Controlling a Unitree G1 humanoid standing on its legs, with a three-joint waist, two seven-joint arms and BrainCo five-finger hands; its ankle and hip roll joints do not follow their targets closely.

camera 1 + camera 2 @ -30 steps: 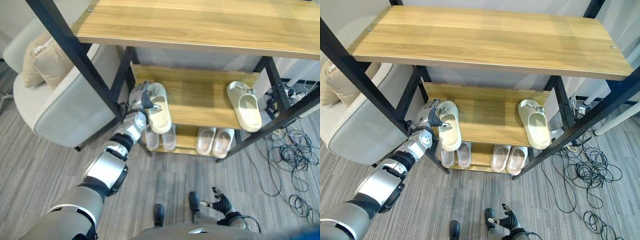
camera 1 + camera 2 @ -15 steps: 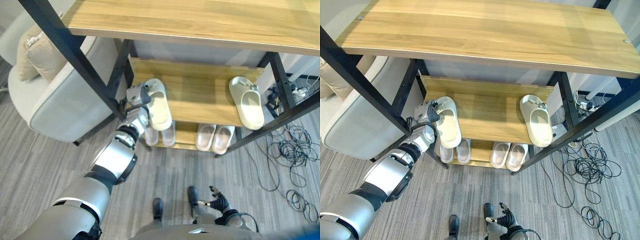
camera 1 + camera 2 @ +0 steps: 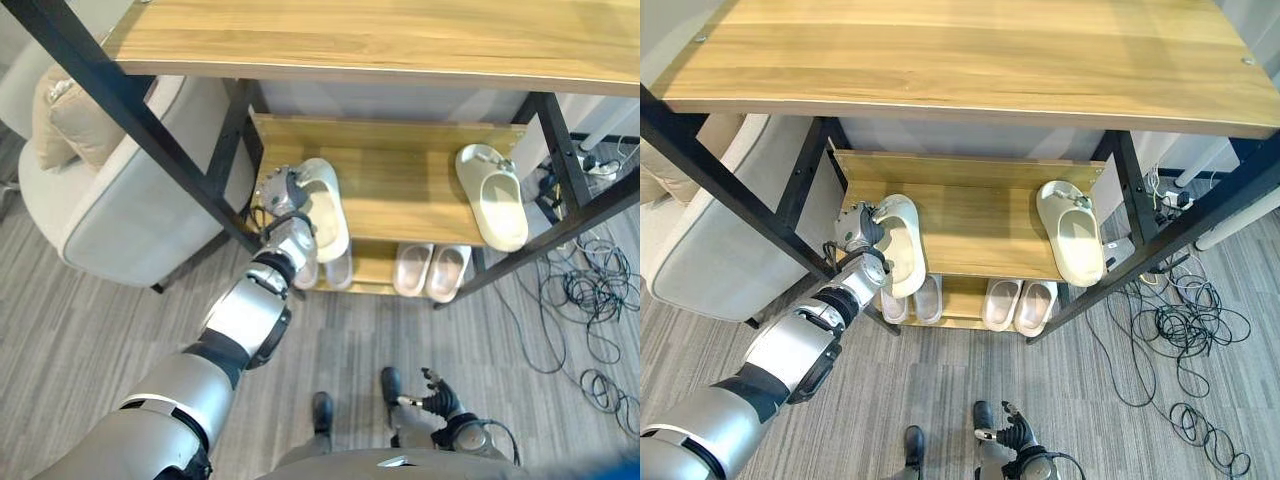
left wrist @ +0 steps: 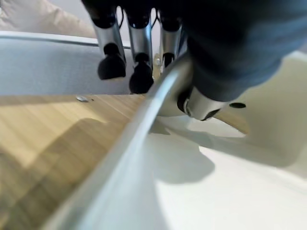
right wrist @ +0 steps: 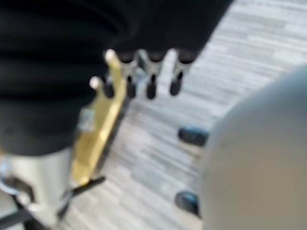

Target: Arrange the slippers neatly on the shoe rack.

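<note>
Gripping a cream slipper (image 3: 322,208) by its outer edge, the left robot hand (image 3: 282,192) holds it on the middle shelf (image 3: 400,190) of the shoe rack (image 3: 940,60), at the shelf's left end, hard by the rack's black front post (image 3: 130,110). The left wrist view shows the thumb (image 4: 201,103) pressed on the slipper's pale rim and the fingers (image 4: 140,72) curled down on the other side over the wood, so the hold reads as a narrow pinch. The slipper's heel juts past the shelf's front lip. Its mate (image 3: 492,195) lies at the far right end of the same shelf, well apart, also overhanging the front. Two paler pairs (image 3: 415,270) sit on the bottom shelf, below. The right robot hand (image 3: 440,398) hangs low over the floor in front of the rack, fingers loosely bent and holding nothing.

The risk, judging from this position, is the overhang: released now, the slipper could tip off the lip and drop to the floor. A push along the shelf with so thin a pinch could twist it askew or let it slip free. The post next to the wrist leaves little room, and the arm could catch on it.
</note>
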